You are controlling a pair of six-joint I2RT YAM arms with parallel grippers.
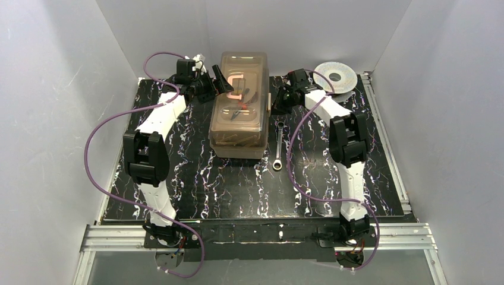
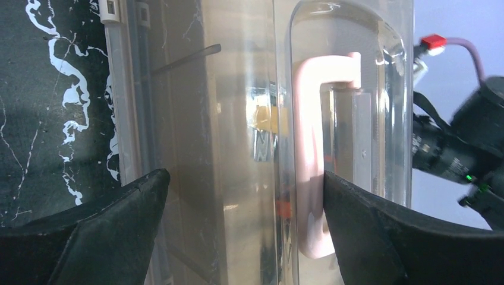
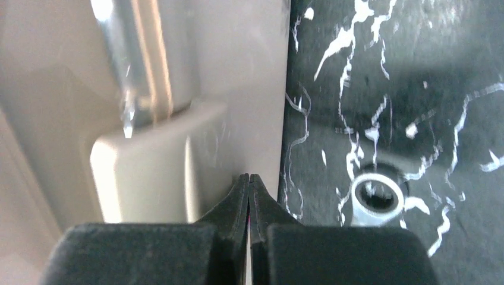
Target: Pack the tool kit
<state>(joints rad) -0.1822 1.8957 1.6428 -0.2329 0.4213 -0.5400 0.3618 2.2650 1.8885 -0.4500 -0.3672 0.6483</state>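
The beige toolbox [image 1: 240, 119] stands mid-table with its smoky-brown lid [image 1: 243, 65] down. Its pale C-shaped handle [image 1: 233, 87] lies on the lid. Tools show dimly through the lid; something red [image 1: 241, 106] is among them. My left gripper [image 1: 219, 80] is open over the lid's far left part. In the left wrist view [image 2: 245, 196] its right finger [image 2: 368, 231] touches the handle [image 2: 309, 148] and its left finger [image 2: 119, 219] is by the box's edge. My right gripper [image 1: 279, 102] is shut and empty, with its tips [image 3: 249, 184] against the box's right wall [image 3: 238, 89], next to a beige latch [image 3: 148, 166].
A silver wrench [image 1: 278, 145] lies on the black marbled table right of the box; its ring end [image 3: 376, 199] is close to my right gripper. A round silver wire spool [image 1: 336, 75] sits at the far right corner. White walls enclose the table.
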